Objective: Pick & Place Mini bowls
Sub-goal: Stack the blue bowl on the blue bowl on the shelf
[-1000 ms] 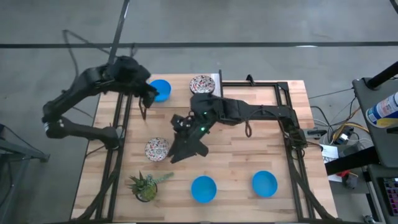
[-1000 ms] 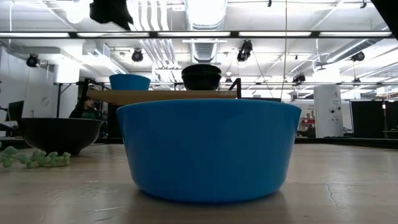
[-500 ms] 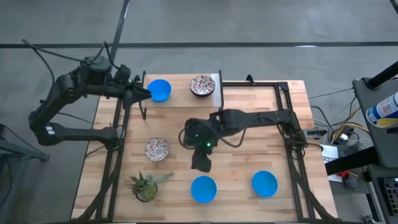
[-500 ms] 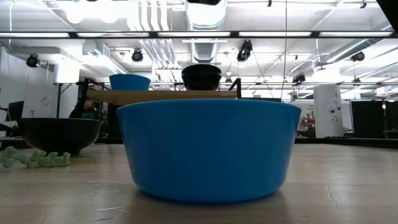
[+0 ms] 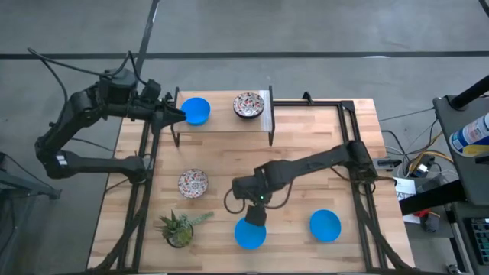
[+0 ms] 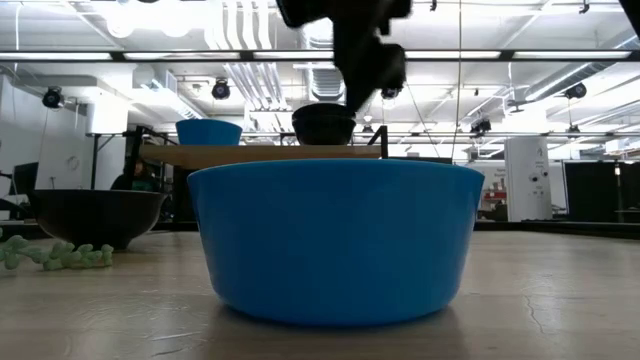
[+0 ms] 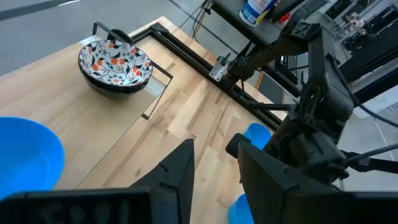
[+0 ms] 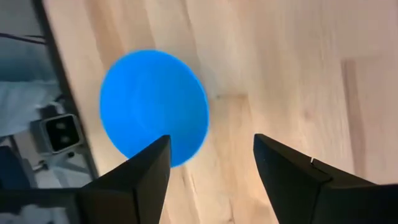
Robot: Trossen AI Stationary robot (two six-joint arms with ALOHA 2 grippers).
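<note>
Support: light butcher-block wooden table (image 5: 298, 164) | raised wooden shelf (image 5: 221, 122) at far edge: bright blue round bowl (image 5: 196, 110), red-patterned white bowl (image 5: 248, 104) | tabletop: patterned white bowl (image 5: 192, 182), green potted plant (image 5: 179, 228), blue bowl (image 5: 246, 235), blue bowl (image 5: 325, 225) well apart.

Table (image 5: 306, 145): pale wood planks, matt, grain & seams visible. Front blue bowl (image 6: 335, 240): smooth, plain, soft sheen, looks plastic or glazed. Patterned bowl (image 7: 115, 62): glossy glazed inside, dark outer wall. Frame rails (image 5: 355, 164): black metal, matt. Right gripper (image 8: 211, 168) fingers (image 8: 140, 177): dark matt plastic.
</note>
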